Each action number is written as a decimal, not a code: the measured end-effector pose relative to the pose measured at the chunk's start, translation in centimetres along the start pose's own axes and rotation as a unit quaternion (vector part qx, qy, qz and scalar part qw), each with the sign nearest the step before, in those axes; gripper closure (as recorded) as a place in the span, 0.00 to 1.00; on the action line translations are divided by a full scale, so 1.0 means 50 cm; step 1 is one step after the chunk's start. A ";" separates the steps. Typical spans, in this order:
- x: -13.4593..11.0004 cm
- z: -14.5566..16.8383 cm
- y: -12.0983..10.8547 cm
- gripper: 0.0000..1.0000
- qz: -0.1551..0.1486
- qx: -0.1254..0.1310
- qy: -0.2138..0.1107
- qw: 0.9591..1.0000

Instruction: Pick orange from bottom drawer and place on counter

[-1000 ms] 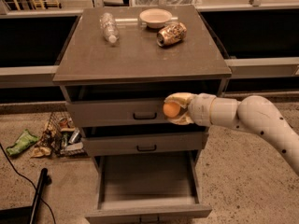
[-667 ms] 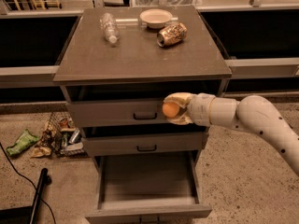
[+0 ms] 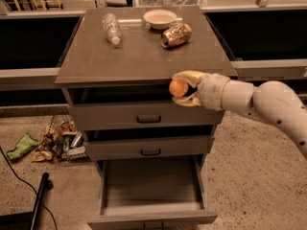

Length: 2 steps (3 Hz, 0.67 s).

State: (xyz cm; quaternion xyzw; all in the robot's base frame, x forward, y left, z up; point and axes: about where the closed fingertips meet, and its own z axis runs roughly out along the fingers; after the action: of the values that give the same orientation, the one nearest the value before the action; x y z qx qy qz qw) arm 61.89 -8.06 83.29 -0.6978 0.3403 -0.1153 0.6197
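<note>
We see the hand clamped on the orange, one finger above the fruit and one below. It sits level with the front lip of the bench, towards the right corner and just above the top drawer. The white arm enters from the right. Towards the far side of the bench lie a plastic bottle, a shallow bowl and a crushed can. Below, the bottom drawer stands pulled out, its grey floor exposed. Litter lies on the floor at left.
</note>
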 end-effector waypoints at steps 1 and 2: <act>0.006 -0.018 -0.071 1.00 0.008 0.021 0.022 1.000; 0.005 -0.018 -0.073 1.00 0.009 0.021 0.023 0.999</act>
State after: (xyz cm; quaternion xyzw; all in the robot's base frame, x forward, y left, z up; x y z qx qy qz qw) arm 62.76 -8.92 86.87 -0.6789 0.3577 -0.1327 0.6273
